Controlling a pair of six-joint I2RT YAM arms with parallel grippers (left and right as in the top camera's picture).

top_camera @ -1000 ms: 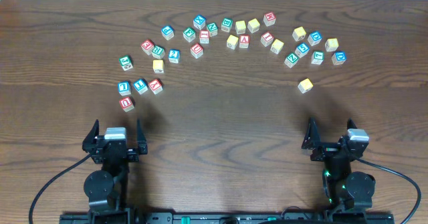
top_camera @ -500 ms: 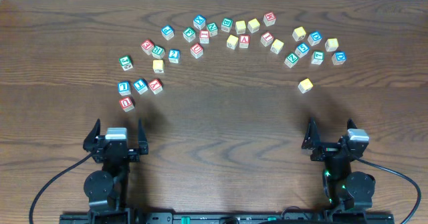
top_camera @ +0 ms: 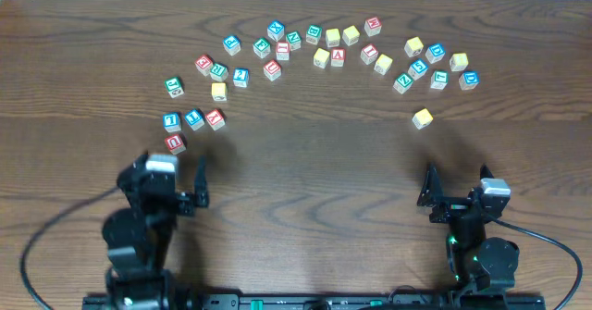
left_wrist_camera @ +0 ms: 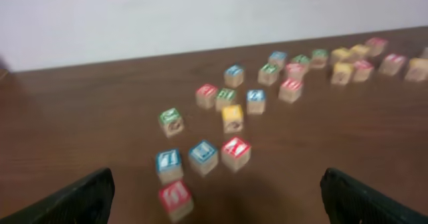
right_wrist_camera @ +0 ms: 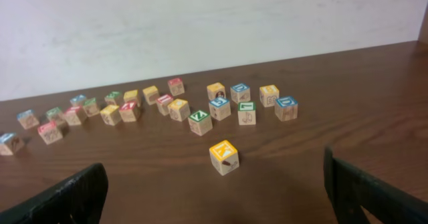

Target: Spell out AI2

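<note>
**Step in hand:** opening approach. No letter is set out yet, and all three wanted cubes lie loose in the scatter.

**Task items:**
- The small pale wooden cube with red frame and red "A" (top_camera: 338, 56) sits in the far middle of the scatter. A plain yellow wooden cube (top_camera: 321, 58) is just beside it.
- The red-framed wooden cube reading as "I" (top_camera: 369, 53) lies near it on the other side, with a second yellow cube (top_camera: 383, 64) close by.
- The blue-framed wooden cube that appears to bear "2" (top_camera: 240, 77) lies in the left group, well apart from the other two. The print is small, so this reading is not certain.

**Pincers:**
- The left pincer (top_camera: 168, 173) is spread wide and empty, near a red-framed cube at the scatter's near edge (top_camera: 175, 142).
- The right pincer (top_camera: 458, 192) is also spread wide and empty, low at the near side and well apart from every cube.

**Next move, as judged:** a reach to the far row and a descent over one cube. Neighbours crowd the "A", so the jaws should close across its free faces. The bare dark brown wood-grain bench (top_camera: 305, 162) between the scatter and the arms offers room for the row.

**Materials:**
- The cubes are square-edged and flat-faced, of pale wood with printed coloured frames. Their parallel faces suit a pinch.
- They look light and likely to slide on the smooth, faintly sheened bench.
- The pincer fingers are black and matte.
</note>
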